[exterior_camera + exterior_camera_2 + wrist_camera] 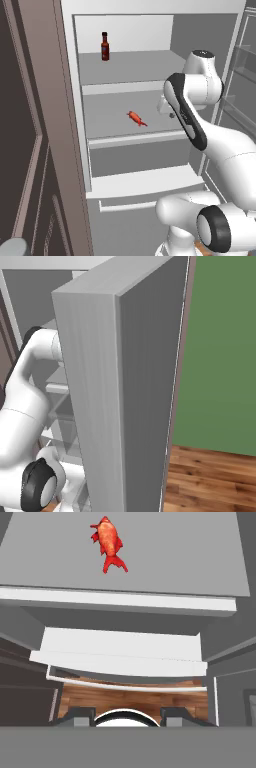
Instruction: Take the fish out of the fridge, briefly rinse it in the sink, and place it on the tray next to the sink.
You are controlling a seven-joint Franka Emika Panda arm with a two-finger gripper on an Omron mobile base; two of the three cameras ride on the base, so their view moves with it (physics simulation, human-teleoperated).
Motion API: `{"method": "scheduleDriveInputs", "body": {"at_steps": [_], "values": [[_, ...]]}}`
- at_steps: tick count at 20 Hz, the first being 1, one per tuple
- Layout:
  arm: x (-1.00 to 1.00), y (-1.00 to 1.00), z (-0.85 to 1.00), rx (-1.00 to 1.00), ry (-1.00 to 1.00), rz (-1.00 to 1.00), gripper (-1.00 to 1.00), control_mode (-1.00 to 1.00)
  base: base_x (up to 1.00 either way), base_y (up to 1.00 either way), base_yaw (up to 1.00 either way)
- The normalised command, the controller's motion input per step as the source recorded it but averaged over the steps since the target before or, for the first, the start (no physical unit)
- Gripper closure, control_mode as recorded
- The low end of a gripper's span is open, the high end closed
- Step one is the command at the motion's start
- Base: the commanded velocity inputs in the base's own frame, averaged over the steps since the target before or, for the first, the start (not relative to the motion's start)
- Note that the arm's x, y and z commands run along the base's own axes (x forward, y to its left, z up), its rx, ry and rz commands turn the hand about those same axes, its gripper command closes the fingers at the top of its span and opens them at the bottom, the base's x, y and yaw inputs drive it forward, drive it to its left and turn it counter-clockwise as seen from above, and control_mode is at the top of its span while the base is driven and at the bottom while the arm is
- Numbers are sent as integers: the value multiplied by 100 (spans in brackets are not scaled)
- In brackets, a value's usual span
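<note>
The fridge (pixel 70 107) stands open in front of me, with pale grey shelves inside. A small red-orange fish (pixel 136 118) lies alone on the middle shelf, its tail toward the front right. In the hand view the fish (pixel 107 542) sits at the top, tail pointing down toward my gripper (pixel 129 716). The two dark fingertips (pixel 80 714) stand apart with nothing between them, well short of the fish and out past the shelf's front edge. In the left base view my forearm hides most of the hand, to the right of the fish. Sink and tray are out of view.
A dark red sauce bottle (pixel 105 46) stands on the top shelf. White drawers (pixel 120 647) jut out below the fish's shelf. Brown wooden cabinets (pixel 30 125) flank the fridge on the left. The open fridge door (pixel 100 381) stands close on my right, with a green wall (pixel 220 356) beyond it.
</note>
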Motion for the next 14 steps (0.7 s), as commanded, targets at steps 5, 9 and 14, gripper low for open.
{"method": "scheduleDriveInputs", "body": {"at_steps": [5, 9, 14], "values": [[0, 1, -2, -1, 0, 0, -100, -100, 0, 0, 0], [-6, 11, -13, 0, -9, 0, -100, -100, 0, 0, 0], [18, 15, -44, 1, -10, 0, -100, -100, 0, 0, 0]]}}
